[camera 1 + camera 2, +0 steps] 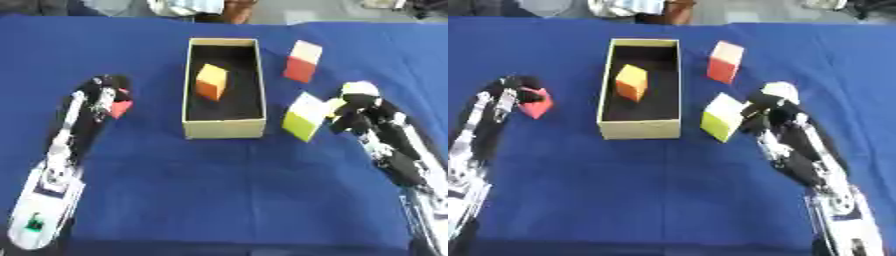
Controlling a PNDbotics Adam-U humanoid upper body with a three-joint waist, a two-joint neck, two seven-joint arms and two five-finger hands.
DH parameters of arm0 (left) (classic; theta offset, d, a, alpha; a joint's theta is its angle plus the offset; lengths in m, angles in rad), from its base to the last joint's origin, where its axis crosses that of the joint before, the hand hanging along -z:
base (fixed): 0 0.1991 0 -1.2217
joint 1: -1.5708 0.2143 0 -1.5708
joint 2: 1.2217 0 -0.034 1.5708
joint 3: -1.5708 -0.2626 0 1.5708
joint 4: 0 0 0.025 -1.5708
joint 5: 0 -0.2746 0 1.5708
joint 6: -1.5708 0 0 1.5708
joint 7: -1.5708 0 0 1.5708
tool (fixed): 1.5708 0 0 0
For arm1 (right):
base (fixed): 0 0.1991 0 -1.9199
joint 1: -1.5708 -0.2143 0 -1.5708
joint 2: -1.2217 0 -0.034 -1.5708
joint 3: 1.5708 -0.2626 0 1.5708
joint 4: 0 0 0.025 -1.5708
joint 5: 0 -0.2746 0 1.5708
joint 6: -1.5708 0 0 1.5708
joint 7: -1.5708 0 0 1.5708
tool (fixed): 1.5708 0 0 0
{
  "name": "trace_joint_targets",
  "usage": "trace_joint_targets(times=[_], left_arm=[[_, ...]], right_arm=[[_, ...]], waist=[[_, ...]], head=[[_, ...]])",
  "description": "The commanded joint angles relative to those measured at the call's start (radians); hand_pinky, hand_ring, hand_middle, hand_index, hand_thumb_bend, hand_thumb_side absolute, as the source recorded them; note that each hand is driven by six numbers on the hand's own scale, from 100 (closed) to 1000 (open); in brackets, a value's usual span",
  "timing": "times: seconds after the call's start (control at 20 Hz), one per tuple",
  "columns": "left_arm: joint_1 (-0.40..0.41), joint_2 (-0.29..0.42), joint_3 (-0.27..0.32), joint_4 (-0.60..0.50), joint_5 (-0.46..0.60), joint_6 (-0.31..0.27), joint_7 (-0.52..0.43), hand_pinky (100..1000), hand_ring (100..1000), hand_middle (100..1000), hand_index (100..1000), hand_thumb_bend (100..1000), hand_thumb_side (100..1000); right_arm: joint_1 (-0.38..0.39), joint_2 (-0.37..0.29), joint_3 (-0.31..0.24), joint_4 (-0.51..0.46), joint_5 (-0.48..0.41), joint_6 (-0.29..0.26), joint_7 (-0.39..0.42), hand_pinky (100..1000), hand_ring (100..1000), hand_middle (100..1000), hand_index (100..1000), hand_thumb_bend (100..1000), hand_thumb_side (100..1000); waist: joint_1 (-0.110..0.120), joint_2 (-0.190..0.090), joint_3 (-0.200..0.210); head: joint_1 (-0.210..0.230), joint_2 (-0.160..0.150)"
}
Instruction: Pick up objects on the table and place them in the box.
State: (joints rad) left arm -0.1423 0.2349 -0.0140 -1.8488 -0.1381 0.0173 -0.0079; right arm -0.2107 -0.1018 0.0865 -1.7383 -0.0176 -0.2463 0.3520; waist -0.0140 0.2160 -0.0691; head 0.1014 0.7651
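Note:
A tan open box (224, 129) with a black inside stands at the middle of the blue table, and an orange and yellow block (211, 82) lies in it. My right hand (354, 107) is curled beside a yellow-green and white block (305, 116) just right of the box's near corner. A red and cream block (302, 61) stands farther back, right of the box. My left hand (511, 97) is left of the box, with a small red block (536, 105) against its fingers. I cannot make out whether those fingers hold it.
The blue cloth (227, 190) covers the whole table, with open room in front of the box. Both forearms lie along the lower left and lower right sides. Clutter and a person's clothing show beyond the far edge.

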Motion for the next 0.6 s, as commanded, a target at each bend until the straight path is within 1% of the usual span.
trace_joint_targets(times=[0.05, 0.6], left_arm=[[-0.012, 0.005, 0.000, -0.016, 0.002, -0.001, 0.002, 763, 630, 629, 727, 100, 816], [-0.012, 0.005, 0.000, -0.016, 0.002, -0.001, 0.002, 762, 632, 630, 727, 100, 816]], right_arm=[[-0.009, -0.011, -0.003, -0.012, 0.004, 0.000, 0.001, 573, 571, 614, 795, 100, 465], [-0.009, -0.011, -0.003, -0.012, 0.004, 0.001, 0.000, 573, 571, 614, 795, 100, 465]], waist=[[0.006, -0.015, -0.002], [0.008, -0.015, -0.003]], head=[[-0.003, 0.005], [-0.003, 0.005]])
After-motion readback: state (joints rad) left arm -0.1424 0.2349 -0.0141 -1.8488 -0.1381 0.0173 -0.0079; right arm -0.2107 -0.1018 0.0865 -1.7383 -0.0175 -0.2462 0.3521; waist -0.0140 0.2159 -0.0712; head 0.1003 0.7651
